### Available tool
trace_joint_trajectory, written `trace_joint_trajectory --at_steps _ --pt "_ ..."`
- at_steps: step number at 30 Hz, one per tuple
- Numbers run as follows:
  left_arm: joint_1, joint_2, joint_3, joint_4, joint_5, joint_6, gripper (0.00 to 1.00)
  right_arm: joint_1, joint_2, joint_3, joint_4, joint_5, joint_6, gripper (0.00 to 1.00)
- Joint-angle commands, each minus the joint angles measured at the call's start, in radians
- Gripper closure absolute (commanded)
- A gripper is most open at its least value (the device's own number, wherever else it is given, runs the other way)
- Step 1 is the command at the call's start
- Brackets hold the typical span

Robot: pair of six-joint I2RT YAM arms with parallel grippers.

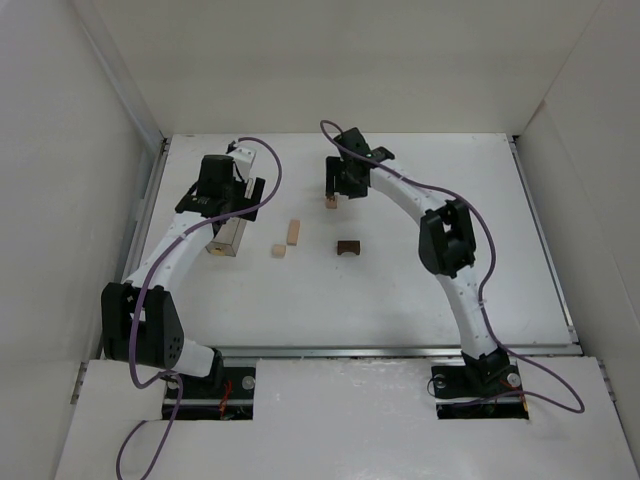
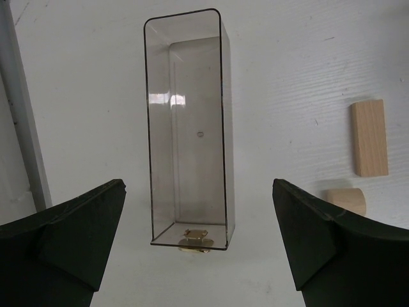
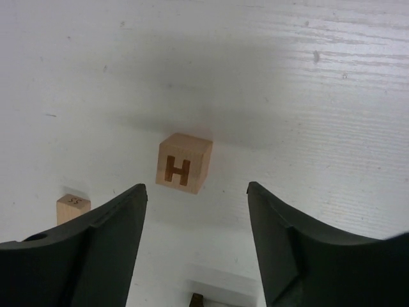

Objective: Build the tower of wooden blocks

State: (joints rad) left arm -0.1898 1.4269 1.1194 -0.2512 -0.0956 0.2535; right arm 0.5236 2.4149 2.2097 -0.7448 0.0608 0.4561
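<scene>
While the right gripper [image 3: 197, 187] hangs spread over a lettered cube [image 3: 184, 163] near the far edge, the left gripper [image 2: 198, 182] gapes at a clear box [image 2: 185, 96]; dark block [image 1: 348, 246] and bar [image 1: 293, 231] lie apart mid-bench.

L gripper [image 2: 198, 187]: 1 clear box [image 2: 188, 128] ahead, 1 bar [image 2: 369, 137] + 1 peg [image 2: 346, 200] to rt. R gripper [image 3: 196, 185]: 1 cube [image 3: 184, 163] [image 3: 73, 208] ahead. 1 dark block [image 1: 348, 247].

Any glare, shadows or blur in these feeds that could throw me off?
Left wrist: small bright reflections on the clear box, edges sharp. Right wrist: a broad soft shadow beyond the H cube, letter crisp. Top external: even light, the dark notched block tiny but distinct.
</scene>
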Motion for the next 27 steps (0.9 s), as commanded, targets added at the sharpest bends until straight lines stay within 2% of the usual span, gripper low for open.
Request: trace_joint_trajectory --at_steps 1,8,13,15,18,19,21,22,23,25,27 --pt "-0.003 -0.043 0.03 0.02 0.019 -0.002 0.0 0.022 -0.027 0.045 -0.005 -0.027 -0.074 0.29" --pt "-0.003 -0.043 0.03 0.02 0.019 -0.002 0.0 0.053 0.078 0.14 -0.074 0.05 -0.045 0.27" --pt "-0.003 -0.043 0.02 0.02 0.028 -0.002 0.0 0.062 0.136 0.202 -0.074 0.082 -0.045 0.3" --pt "-0.003 -0.043 0.02 0.02 0.028 -0.002 0.0 0.062 0.154 0.231 -0.096 0.096 -0.027 0.34" --pt "-0.013 -0.043 0.02 0.02 0.028 -0.002 0.0 0.062 0.154 0.242 -0.097 0.135 -0.017 0.49" --pt "-0.013 -0.043 0.02 0.02 0.028 -0.002 0.0 0.062 0.154 0.229 -0.087 0.145 -0.017 0.62" --pt "-0.013 -0.043 0.02 0.02 0.028 -0.002 0.0 0.072 0.144 0.217 -0.076 0.154 -0.017 0.74" --pt "-0.013 -0.043 0.02 0.02 0.028 -0.002 0.0 0.072 0.144 0.208 -0.076 0.154 -0.017 0.86" --pt "-0.013 -0.043 0.02 0.02 0.028 -0.002 0.0 0.072 0.13 0.19 -0.062 0.154 -0.031 0.92" --pt "-0.013 -0.043 0.02 0.02 0.037 -0.002 0.0 0.072 0.084 0.148 -0.006 0.136 -0.072 1.0" --pt "-0.013 -0.043 0.02 0.029 0.068 0.013 0.01 0.081 -0.004 0.043 0.059 0.125 -0.126 1.0"
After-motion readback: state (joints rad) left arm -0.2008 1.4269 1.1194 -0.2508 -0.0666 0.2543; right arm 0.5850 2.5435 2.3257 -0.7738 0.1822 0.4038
